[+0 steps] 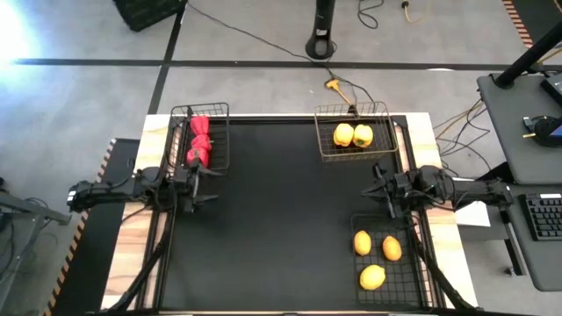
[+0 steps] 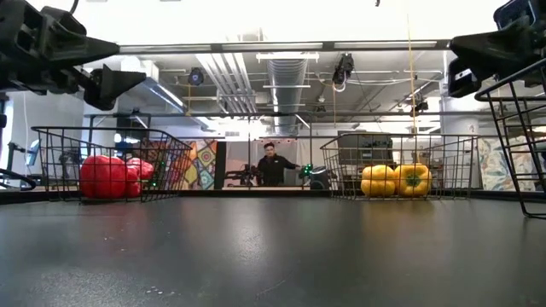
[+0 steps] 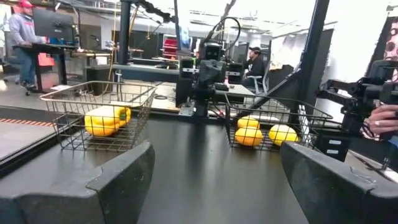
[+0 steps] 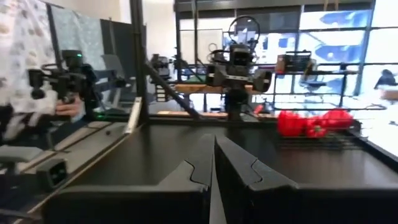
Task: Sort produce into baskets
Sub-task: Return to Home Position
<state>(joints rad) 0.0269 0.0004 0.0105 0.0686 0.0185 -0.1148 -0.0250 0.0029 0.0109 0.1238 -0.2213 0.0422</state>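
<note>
Nearest the lens: the left gripper (image 3: 214, 158), fingers (image 3: 118, 180) spread wide, nothing between them. Hovers above the black table top (image 1: 272, 219) at its left edge, just beside one short end of a black wire basket (image 1: 227, 132). In that basket, red bell peppers (image 1: 199, 140), heaped in a row. Opposite, at the right edge, the right gripper (image 4: 214, 142), fingers pressed together on nothing, between the two other baskets. Upper right of the high view: tan wire basket (image 1: 320, 145) with two yellow bell peppers (image 1: 353, 135) side by side. Lower right: second black basket (image 1: 356, 281) with three orange-yellow citrus fruits (image 1: 376, 256), each apart from the others. No produce loose on the table top. Probably sorting done, only parking the arms left. As for handling: peppers likely light and hollow, glossy-skinned, prone to bruising; best taken across the broad shoulders, not by the stem. Citrus likely firmer, heavier, smooth and apt to roll; best pinched across the short middle.
</note>
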